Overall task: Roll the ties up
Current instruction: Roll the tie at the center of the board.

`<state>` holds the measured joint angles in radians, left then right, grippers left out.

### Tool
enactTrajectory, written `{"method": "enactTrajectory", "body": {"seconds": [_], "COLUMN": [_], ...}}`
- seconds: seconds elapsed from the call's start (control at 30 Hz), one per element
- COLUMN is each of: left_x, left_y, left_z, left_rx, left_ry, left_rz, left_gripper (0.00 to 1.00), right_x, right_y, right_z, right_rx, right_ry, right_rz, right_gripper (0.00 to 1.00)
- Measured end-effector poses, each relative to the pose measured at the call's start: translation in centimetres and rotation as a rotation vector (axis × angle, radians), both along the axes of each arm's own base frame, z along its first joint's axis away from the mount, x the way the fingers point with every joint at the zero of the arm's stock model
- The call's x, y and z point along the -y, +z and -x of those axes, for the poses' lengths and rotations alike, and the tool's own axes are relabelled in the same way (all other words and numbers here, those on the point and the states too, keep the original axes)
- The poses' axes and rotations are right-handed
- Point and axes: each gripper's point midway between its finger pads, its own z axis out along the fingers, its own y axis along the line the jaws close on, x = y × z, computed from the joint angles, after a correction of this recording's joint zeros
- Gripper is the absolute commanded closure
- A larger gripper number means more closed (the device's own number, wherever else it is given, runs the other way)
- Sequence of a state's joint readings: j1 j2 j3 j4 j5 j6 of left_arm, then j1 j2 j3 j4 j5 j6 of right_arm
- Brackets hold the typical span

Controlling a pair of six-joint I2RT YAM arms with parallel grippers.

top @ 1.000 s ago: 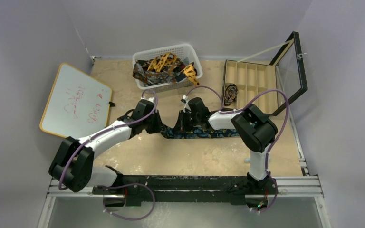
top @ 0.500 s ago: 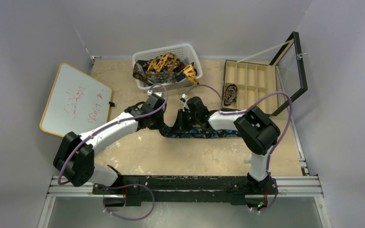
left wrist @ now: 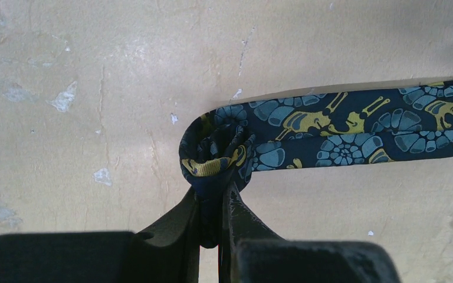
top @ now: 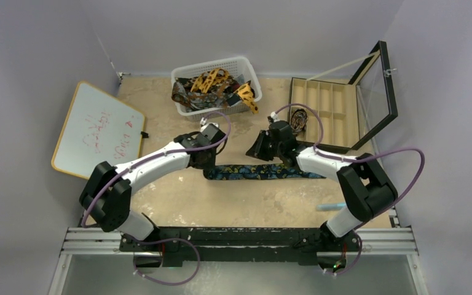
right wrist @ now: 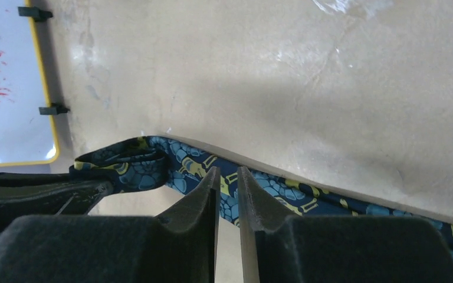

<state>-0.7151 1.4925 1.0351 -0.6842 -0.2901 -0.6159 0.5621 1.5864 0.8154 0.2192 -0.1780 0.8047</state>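
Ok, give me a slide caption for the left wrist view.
Left gripper pinches the rolled end of the navy blue-gold tie, its length lying flat on the table.

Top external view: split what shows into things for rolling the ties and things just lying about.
For the job: navy tie on the table, its rolled end pinched in the left claw; heap of loose ties.
Lying about: white basket holding that heap, whiteboard, open compartment box.

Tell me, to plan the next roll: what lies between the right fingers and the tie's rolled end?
Only a flat stretch of the navy tie, seen in the right wrist view, leading to the rolled end.
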Motion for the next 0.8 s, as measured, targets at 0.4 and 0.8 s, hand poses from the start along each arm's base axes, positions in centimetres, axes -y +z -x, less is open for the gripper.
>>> {"method": "enactTrajectory", "body": {"seconds": [0.4, 0.8], "left_x": [2.5, 7.4], "left_y": [-0.2, -1.2], "left_z": [0.1, 0.8], "left_rx": [0.009, -0.027], "left_ry": [-0.069, -0.168], "left_rz": [-0.097, -0.022], "left_gripper": [0.94, 0.40], "right_x": [1.5, 3.2], "right_y": [2.2, 1.2], "right_z": [-0.3, 0.2], "right_rx": [0.051, 0.027], "right_ry": [-0.094, -0.136], "right_rz": [-0.001, 0.010], "right_gripper": [0.70, 0.61]}}
